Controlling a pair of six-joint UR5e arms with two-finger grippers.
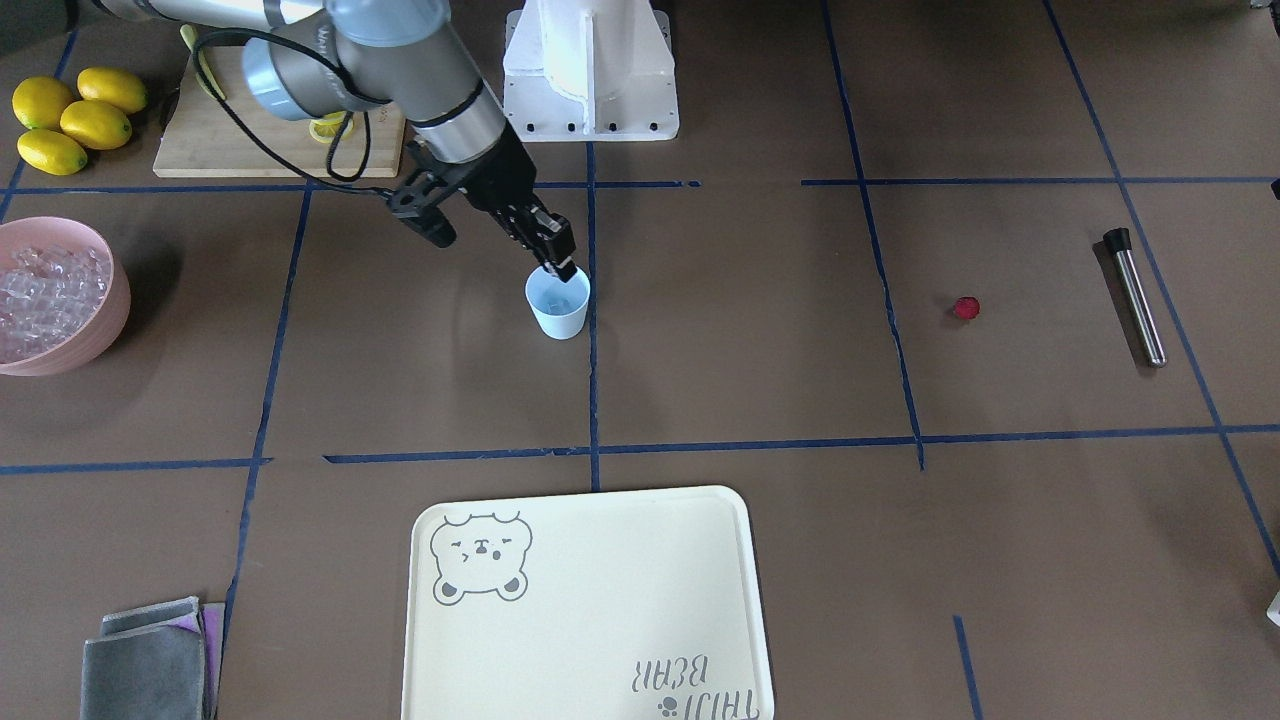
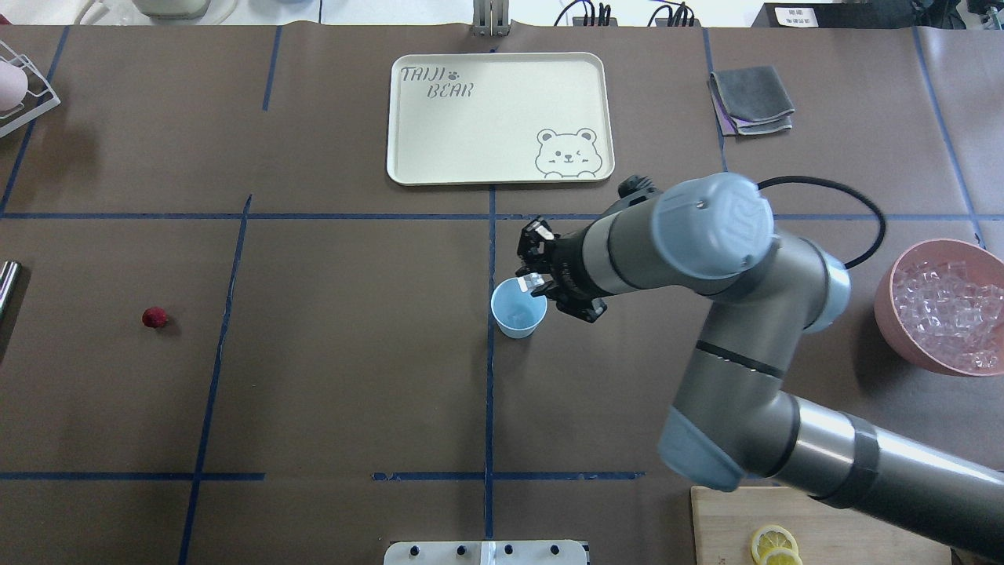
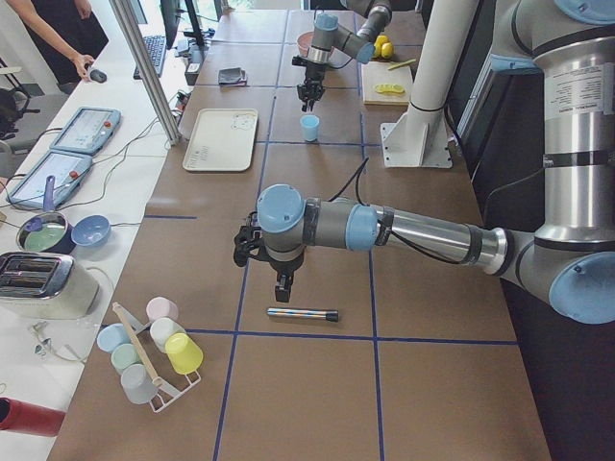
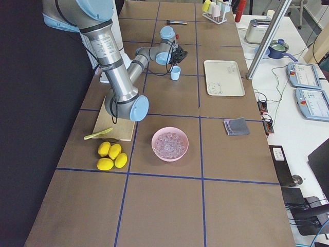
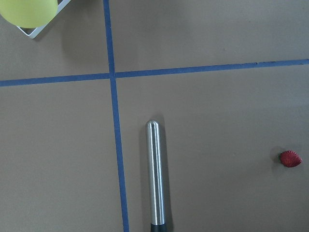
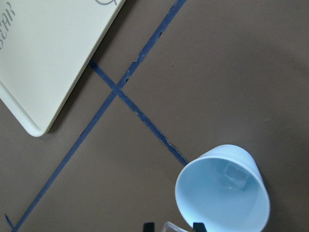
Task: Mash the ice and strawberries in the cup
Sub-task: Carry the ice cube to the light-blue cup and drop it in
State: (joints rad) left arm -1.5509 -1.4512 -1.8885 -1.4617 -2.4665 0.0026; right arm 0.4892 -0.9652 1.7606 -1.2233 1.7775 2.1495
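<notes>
The pale blue cup [image 1: 557, 305] stands upright mid-table; it also shows in the overhead view [image 2: 518, 309] and the right wrist view [image 6: 222, 193]. One clear ice cube [image 6: 236, 175] lies inside it. My right gripper [image 2: 536, 279] hangs just over the cup's rim, shut on another ice cube [image 6: 172, 227]. The strawberry [image 1: 965, 308] lies alone on the table, far from the cup, and shows in the left wrist view [image 5: 290, 158]. My left gripper [image 3: 282, 283] hovers above a metal rod [image 5: 155, 179]; it is wide open.
A pink bowl [image 1: 108, 325] full of ice sits on the robot's right, with lemons [image 1: 75, 118] and a cutting board [image 1: 260, 150] behind it. A cream tray [image 2: 471, 133] and a grey cloth [image 2: 751, 98] lie at the far side. A cup rack [image 3: 149, 351] stands at the left end.
</notes>
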